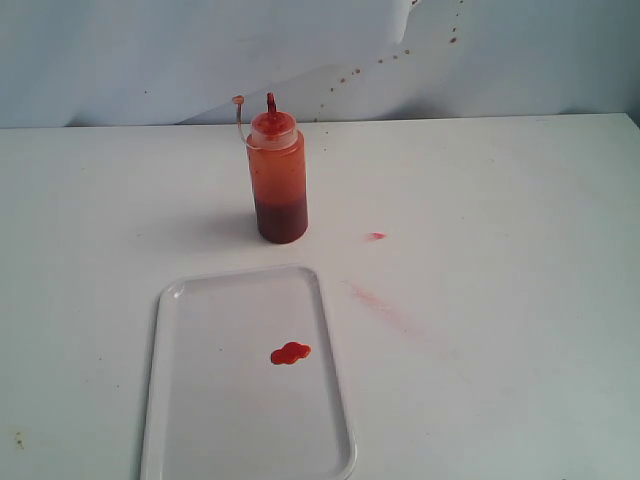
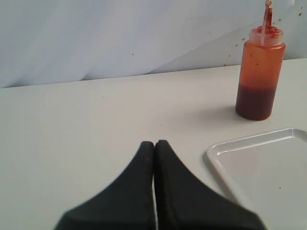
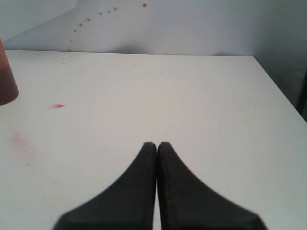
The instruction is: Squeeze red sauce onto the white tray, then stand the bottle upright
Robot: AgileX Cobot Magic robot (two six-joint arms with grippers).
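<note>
The orange-red squeeze bottle (image 1: 277,178) stands upright on the table behind the white tray (image 1: 190,420), its tethered cap hanging off to one side of the red nozzle. A small glossy blob of red sauce (image 1: 290,353) lies near the tray's middle. The left wrist view shows the bottle (image 2: 259,72) and a tray corner (image 2: 217,154) ahead of my left gripper (image 2: 154,143), which is shut on nothing. My right gripper (image 3: 157,144) is also shut and empty, over bare table, with the bottle's base (image 3: 6,81) at the picture's edge. Neither gripper shows in the exterior view.
A small red drop (image 1: 376,236) and a faint pinkish smear (image 1: 375,300) mark the table right of the tray. Brown splatter dots (image 1: 345,78) speckle the back wall. The table's right edge (image 3: 280,91) shows in the right wrist view.
</note>
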